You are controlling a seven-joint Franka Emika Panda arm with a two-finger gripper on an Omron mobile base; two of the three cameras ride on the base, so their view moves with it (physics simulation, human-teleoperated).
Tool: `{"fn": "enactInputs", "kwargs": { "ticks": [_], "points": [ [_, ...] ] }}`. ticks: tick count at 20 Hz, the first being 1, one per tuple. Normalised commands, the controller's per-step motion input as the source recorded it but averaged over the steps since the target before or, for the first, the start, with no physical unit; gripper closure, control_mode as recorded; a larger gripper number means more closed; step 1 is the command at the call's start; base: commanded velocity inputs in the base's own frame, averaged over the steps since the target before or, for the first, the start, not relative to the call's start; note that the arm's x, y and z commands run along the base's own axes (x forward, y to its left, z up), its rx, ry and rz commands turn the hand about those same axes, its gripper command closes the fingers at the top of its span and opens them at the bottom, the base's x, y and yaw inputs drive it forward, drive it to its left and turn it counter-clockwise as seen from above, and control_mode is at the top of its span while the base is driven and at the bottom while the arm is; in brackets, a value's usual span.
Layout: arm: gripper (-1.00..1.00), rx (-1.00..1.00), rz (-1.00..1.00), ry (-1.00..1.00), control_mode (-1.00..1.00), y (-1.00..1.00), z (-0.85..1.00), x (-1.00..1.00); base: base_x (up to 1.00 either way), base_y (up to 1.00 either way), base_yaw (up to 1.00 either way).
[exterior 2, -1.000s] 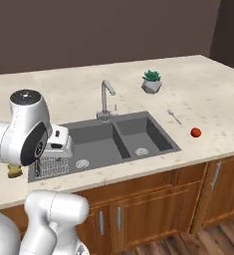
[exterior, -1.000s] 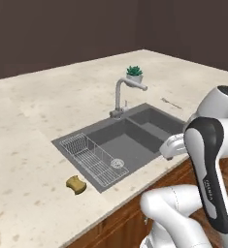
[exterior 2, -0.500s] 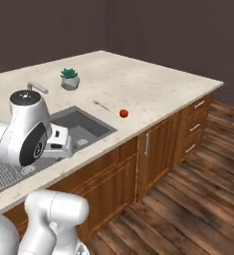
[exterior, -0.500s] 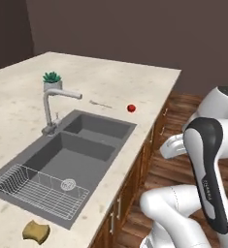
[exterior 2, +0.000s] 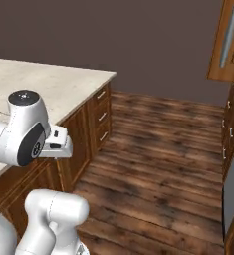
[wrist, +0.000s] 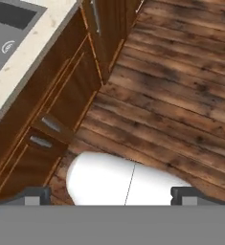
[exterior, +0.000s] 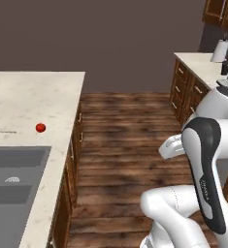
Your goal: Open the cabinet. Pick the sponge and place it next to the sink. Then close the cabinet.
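Hand view: claw [wrist: 111, 194] spread wide, nothing between its two dark tips, aimed down at plank floor [wrist: 181, 86] beside the lower cabinets [wrist: 61, 105]; sink [wrist: 6, 28] at 10 o'clock. Left base view: counter [exterior: 23, 101] w/ sink basin [exterior: 13, 179] at 8 o'clock and a small red ball [exterior: 40, 128] on the stone (near counter's right edge). Right base view: cabinet [exterior 2: 230, 42] at 2 o'clock, door w/ long silver handle [exterior 2: 229, 36]; whether door is shut cannot be told.
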Motion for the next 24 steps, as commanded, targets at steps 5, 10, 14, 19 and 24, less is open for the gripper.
{"fn": "enactInputs", "kwargs": {
  "ticks": [5, 10, 14, 19, 24],
  "points": [
    [-1.00, 0.00, 0.00, 0.00, 1.00, 0.00, 0.00, 0.00, 0.50, -0.52, -0.79],
    [-1.00, 0.00, 0.00, 0.00, 1.00, 0.00, 0.00, 0.00, 1.00, 0.00, -0.27],
    [-1.00, 0.00, 0.00, 0.00, 1.00, 0.00, 0.00, 0.00, 1.00, 0.04, -0.11],
    [-1.00, 0.00, 0.00, 0.00, 1.00, 0.00, 0.00, 0.00, 1.00, 0.17, -0.08],
    [-1.00, 0.00, 0.00, 0.00, 1.00, 0.00, 0.00, 0.00, 1.00, 0.05, -0.15]
  ]
}}
